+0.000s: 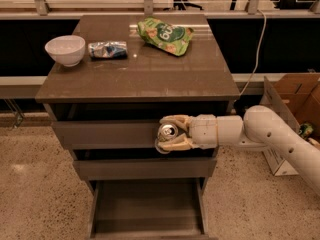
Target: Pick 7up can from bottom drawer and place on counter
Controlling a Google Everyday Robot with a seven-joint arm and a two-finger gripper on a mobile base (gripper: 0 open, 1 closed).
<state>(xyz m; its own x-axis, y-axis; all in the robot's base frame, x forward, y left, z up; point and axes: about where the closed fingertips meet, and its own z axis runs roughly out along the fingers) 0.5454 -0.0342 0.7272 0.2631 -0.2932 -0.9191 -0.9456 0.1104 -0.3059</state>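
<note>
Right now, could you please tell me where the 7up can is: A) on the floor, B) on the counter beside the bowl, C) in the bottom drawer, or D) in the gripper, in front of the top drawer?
D: the gripper has its jaws shut on the 7up can, in front of the top drawer, just below the counter.

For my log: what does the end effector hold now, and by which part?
The end effector, before the top drawer front, holds the 7up can by its sides, tab end showing.
</note>
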